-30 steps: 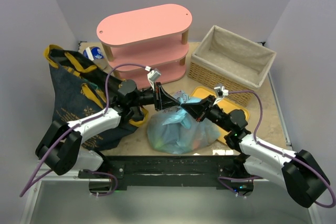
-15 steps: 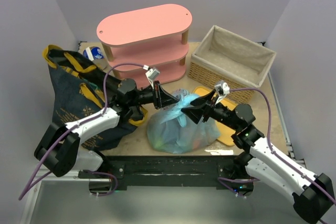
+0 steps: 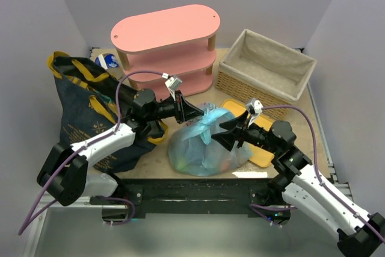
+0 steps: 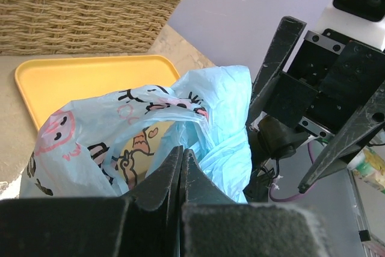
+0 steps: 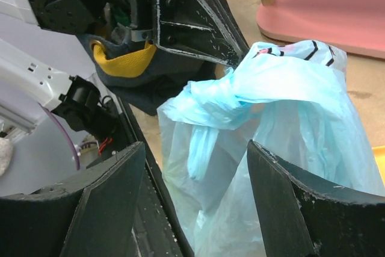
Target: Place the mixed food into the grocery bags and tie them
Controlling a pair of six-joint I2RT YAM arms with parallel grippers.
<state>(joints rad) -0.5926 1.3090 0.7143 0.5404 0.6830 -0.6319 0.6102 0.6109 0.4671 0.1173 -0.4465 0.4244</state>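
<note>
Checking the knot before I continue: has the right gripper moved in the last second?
Yes. The right gripper has opened and backed off the light-blue bag, shifting rightward toward the yellow tray.

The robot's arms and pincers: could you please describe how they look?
The left arm and right arm have white shells between black joints; a purple cable loops along each. The left pincer and right pincer are black, with tapering triangular fingers, scuffed at the edges.

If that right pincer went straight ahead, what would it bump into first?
Most likely the bunched top of the light-blue plastic bag, straight ahead of the right pincer; the shut left pincer holds it just beyond.
</note>
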